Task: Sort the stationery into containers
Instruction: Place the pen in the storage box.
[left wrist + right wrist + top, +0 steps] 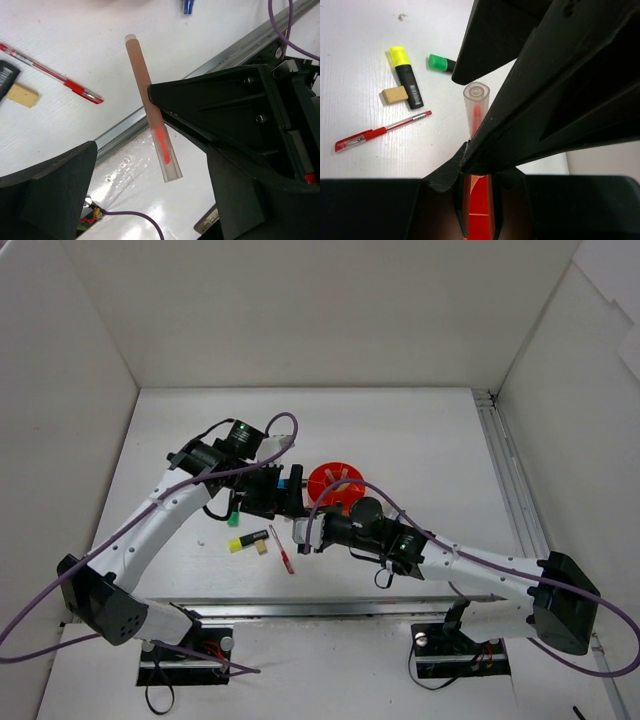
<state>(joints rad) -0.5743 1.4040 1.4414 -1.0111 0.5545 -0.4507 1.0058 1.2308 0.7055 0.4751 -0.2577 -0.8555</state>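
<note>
A pink pen (pixel 148 100) with a clear cap hangs in the air above the table. My right gripper (pixel 479 210) is shut on it, and its clear end (pixel 476 102) sticks out past the fingers. My left gripper (pixel 150 200) stands open around the same pen, both fingers apart from it. In the top view the two grippers, left (pixel 285 496) and right (pixel 300 532), meet just left of the orange tub (pixel 335 483). On the table lie a yellow-capped highlighter (pixel 406 77), a tan eraser (pixel 394 95), a red pen (pixel 382 131) and a green-capped highlighter (pixel 440 62).
A blue item (pixel 297 483) lies by the tub's left side, and the tip (pixel 188 6) of another shows in the left wrist view. A metal rail (pixel 300 608) runs along the near table edge. White walls enclose the table on three sides.
</note>
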